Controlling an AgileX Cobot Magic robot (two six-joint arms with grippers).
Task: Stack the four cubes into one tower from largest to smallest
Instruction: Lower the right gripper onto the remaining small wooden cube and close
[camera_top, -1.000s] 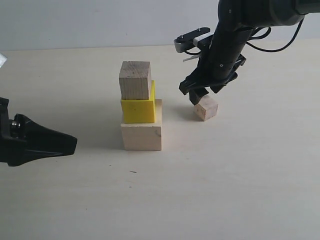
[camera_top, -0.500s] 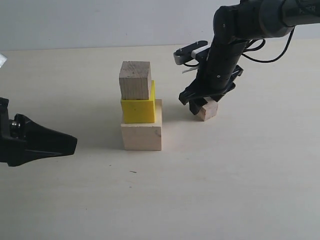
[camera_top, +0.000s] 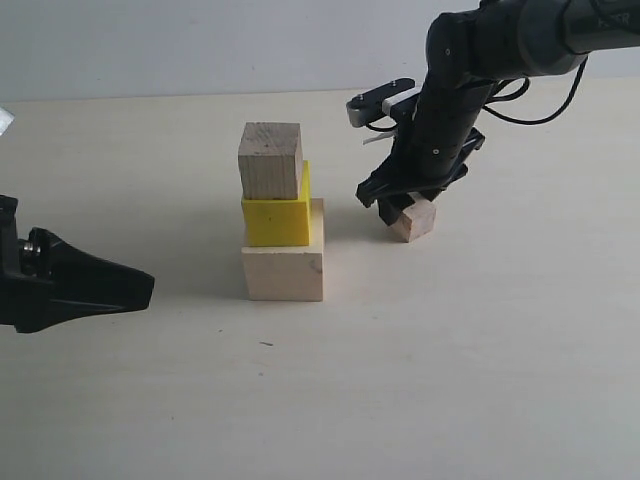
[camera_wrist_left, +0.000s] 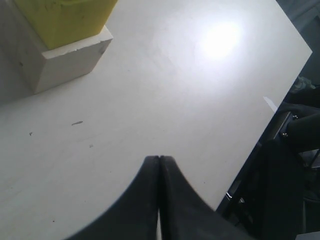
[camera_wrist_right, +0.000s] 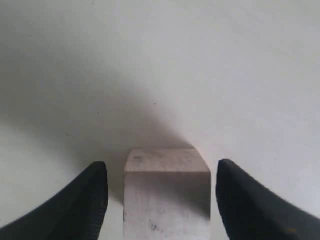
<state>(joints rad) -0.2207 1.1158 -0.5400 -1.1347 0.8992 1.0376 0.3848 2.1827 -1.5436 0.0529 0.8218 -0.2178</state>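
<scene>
A partial tower stands mid-table: the pale whitish cube (camera_top: 284, 273) at the bottom, the yellow cube (camera_top: 278, 212) on it, a tan wooden cube (camera_top: 270, 160) on top. The smallest tan cube (camera_top: 415, 219) sits on the table to its right. My right gripper (camera_top: 401, 208) is lowered over that cube, open, with a finger on each side; gaps show between the fingers and the cube (camera_wrist_right: 166, 195). My left gripper (camera_top: 140, 287) is held high at the left, shut on nothing. The left wrist view shows the pale cube (camera_wrist_left: 60, 62) and yellow cube (camera_wrist_left: 62, 17).
The pale table (camera_top: 450, 360) spreads wide around the tower. Its edge (camera_wrist_left: 260, 140) runs close to the left gripper in the left wrist view, with dark equipment (camera_wrist_left: 285, 170) beyond it.
The right gripper has come down over the smallest cube, so its fingers now straddle it. The left arm and the tower have not moved.
</scene>
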